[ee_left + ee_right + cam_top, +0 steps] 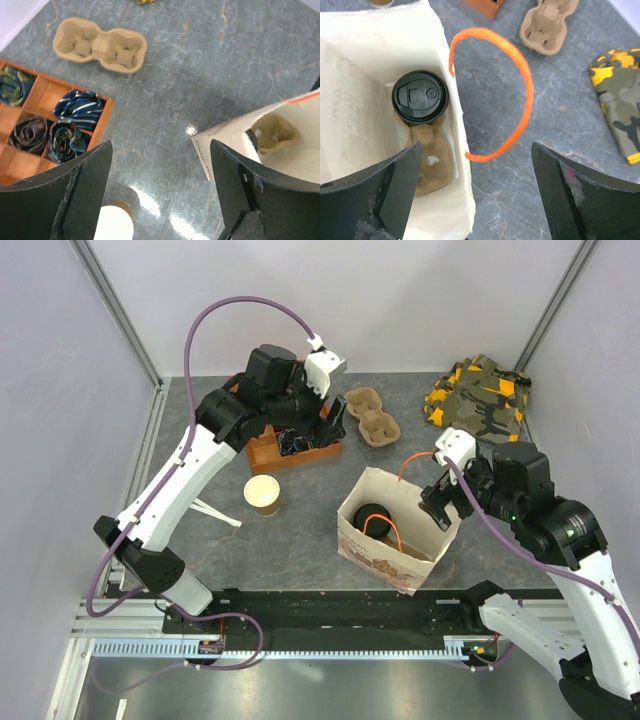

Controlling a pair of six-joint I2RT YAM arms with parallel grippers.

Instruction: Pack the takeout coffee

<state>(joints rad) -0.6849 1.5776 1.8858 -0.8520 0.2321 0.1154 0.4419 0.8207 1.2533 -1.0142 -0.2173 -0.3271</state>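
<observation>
I see the takeout coffee inside the paper bag, lid up, seated in a pulp carrier pocket. Right gripper over the bag's rim, jaws apart, empty. Left gripper well off the bag's far-left side, jaws apart, empty.

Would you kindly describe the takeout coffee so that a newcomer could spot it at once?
Find the white paper bag with orange handles, standing open on the grey table. Inside it, the coffee sits in a brown pulp tray. Its black lid sets it apart from the lidless cup outside the bag.
</observation>
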